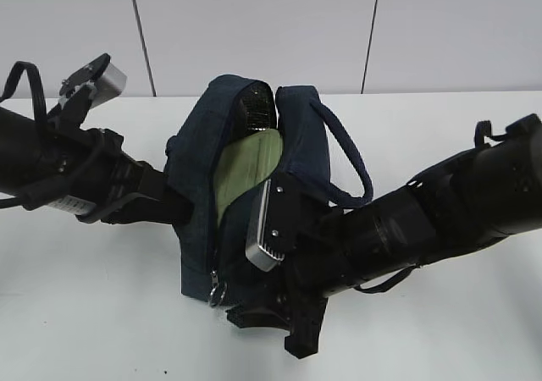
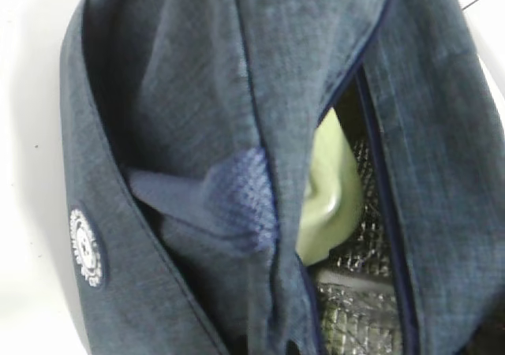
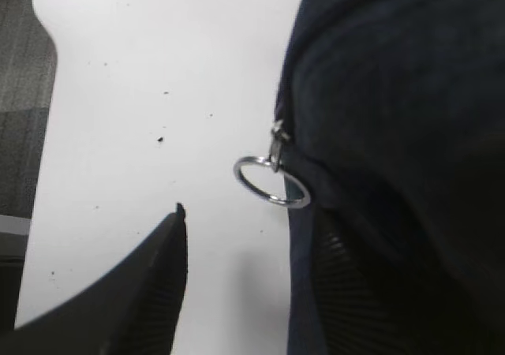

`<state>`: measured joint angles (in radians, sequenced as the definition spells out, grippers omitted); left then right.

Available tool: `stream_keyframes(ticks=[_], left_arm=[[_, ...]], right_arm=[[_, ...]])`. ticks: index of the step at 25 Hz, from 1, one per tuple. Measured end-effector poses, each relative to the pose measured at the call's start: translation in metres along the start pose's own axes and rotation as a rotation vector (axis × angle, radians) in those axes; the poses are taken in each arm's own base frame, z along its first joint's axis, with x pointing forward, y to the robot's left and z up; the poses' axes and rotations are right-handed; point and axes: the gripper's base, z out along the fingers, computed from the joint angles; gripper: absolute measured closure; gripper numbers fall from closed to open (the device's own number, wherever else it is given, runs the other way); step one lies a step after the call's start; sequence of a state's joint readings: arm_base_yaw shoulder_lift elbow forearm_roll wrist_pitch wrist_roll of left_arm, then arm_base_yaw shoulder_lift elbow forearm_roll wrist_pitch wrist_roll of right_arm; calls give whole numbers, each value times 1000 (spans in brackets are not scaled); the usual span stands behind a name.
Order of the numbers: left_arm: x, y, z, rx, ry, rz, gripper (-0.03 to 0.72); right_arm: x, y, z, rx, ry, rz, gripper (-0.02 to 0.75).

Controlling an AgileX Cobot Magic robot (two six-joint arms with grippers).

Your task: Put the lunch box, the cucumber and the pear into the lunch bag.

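Nearest the camera: the right gripper sat low at the bottom centre of the exterior view, its black arm running in from the right edge and covering the lower right part of the lunch bag.
Right gripper state: in the right wrist view one dark ribbed finger lay at the lower left over bare table, the other was lost against the dark fabric at the lower right; the jaws stood apart, and whether fabric was pinched could not be told.
Zipper pull: a silver ring hung at the bag's edge in the middle of the right wrist view, just beside the fabric and clear of the visible finger.
Left gripper: its arm came in from the left edge of the exterior view and met the bag's left side; the jaws were shut.
Lunch bag: boxy, dark navy woven cloth, standing at the centre of the white table, top zipper parted, padded loop handle arching to the right.
Badge: a small round white emblem on the bag's outer wall, lower left of the left wrist view.
Contents: the lunch box, pale sage-green and smooth, stood on edge inside the opening against silvery mesh lining.
Cucumber and pear: not made out.
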<state>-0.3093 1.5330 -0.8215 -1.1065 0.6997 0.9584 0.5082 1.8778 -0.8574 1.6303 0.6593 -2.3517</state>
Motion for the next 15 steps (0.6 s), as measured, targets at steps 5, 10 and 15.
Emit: stream_keyframes(ticks=[5, 10, 15], left_arm=[[0, 0, 0, -2, -1, 0, 698], [0, 0, 0, -2, -1, 0, 698], [0, 0, 0, -2, -1, 0, 698]], right_arm=[[-8, -1, -8, 29, -11, -23, 332], [-11, 2, -7, -3, -46, -15, 332], [-10, 11, 6, -53, -51, -13, 332]])
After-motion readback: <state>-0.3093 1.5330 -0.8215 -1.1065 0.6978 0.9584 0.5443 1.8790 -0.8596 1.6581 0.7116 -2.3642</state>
